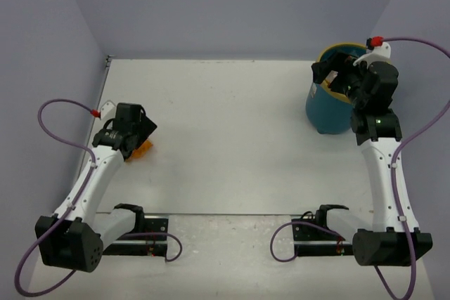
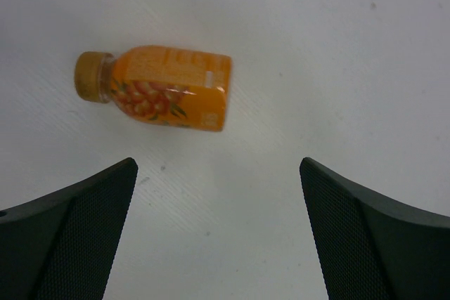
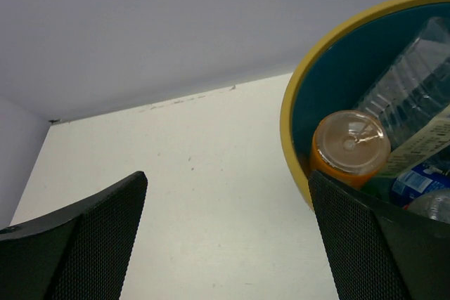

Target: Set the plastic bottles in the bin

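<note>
One orange plastic bottle (image 2: pixel 169 89) with a fruit label lies on its side on the white table, cap (image 2: pixel 91 75) to the left in the left wrist view. My left gripper (image 2: pixel 218 164) hangs just short of it, open, nothing between its fingers. From above, that bottle (image 1: pixel 143 148) peeks out under the left gripper (image 1: pixel 139 130). The teal bin (image 1: pixel 325 112) with a yellow rim (image 3: pixel 295 103) stands at the far right. It holds an orange bottle (image 3: pixel 349 145), a clear bottle (image 3: pixel 411 96) and a blue-labelled one (image 3: pixel 415 182). My right gripper (image 3: pixel 228 177) is open and empty at the bin's rim.
Purple walls close the table at the back and on both sides. The bin stands close to the right wall. Purple cables (image 1: pixel 63 110) loop beside each arm. The arms' mounting rails (image 1: pixel 140 233) run along the near edge.
</note>
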